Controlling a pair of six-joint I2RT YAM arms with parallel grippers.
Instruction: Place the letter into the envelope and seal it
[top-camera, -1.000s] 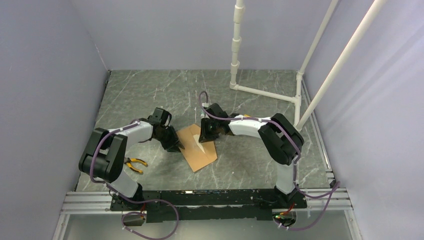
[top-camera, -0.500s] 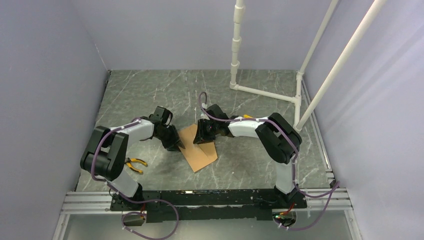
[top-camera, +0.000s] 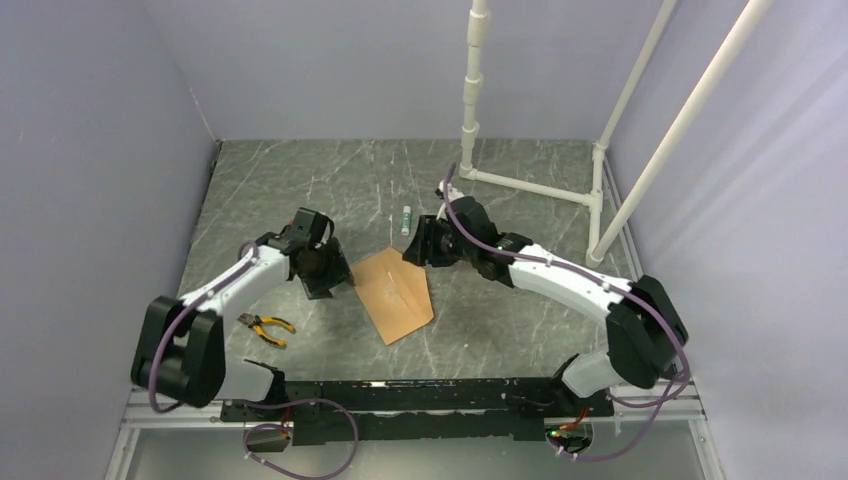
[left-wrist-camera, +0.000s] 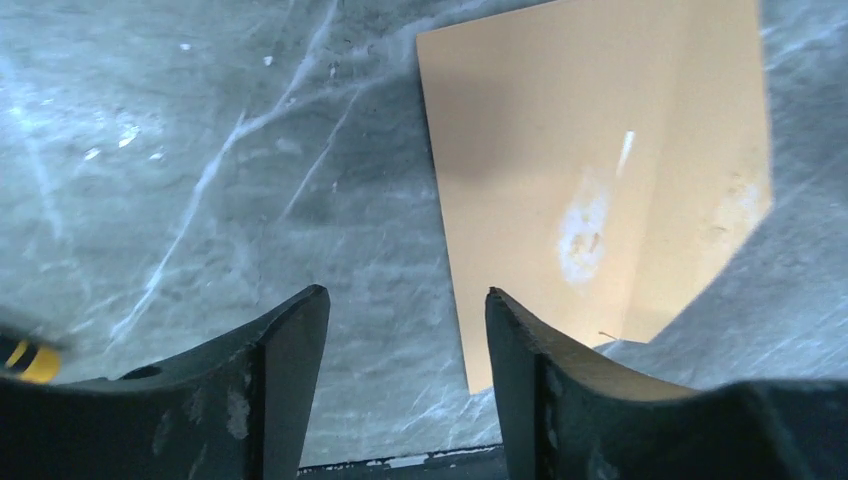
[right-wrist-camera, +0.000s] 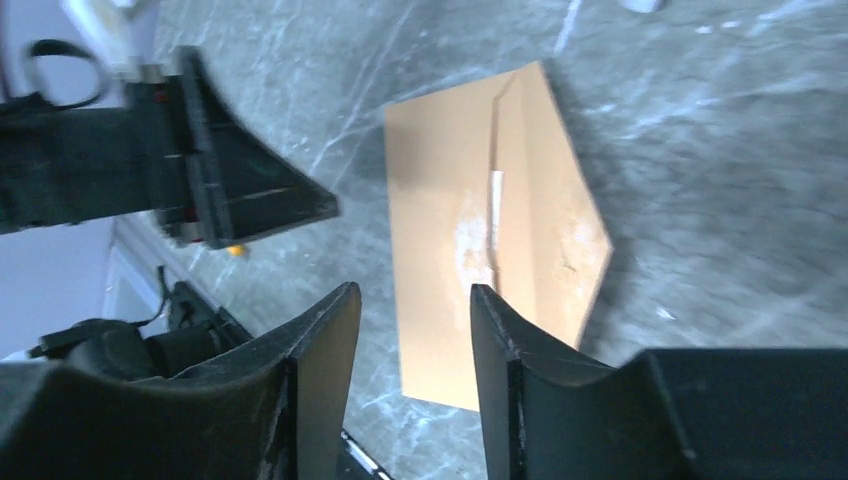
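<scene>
Left hand (left-wrist-camera: 405, 300) hovers with its fingers apart, nothing between them. The envelope (top-camera: 395, 292) sits just ahead, off to its right. Right hand (right-wrist-camera: 415, 295) is spread and empty too, with the envelope right beyond its fingertips. It lies flat on the surface (top-camera: 300, 190), flap open, between both hands.

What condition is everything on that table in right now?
Envelope: flat on table, untouched, flap looks open.
Letter: no separate sheet visible.
Left arm: jaws open, empty.
Right arm: jaws open, empty.
Pliers: lying flat, untouched.
Small tube: lying on its side.
</scene>
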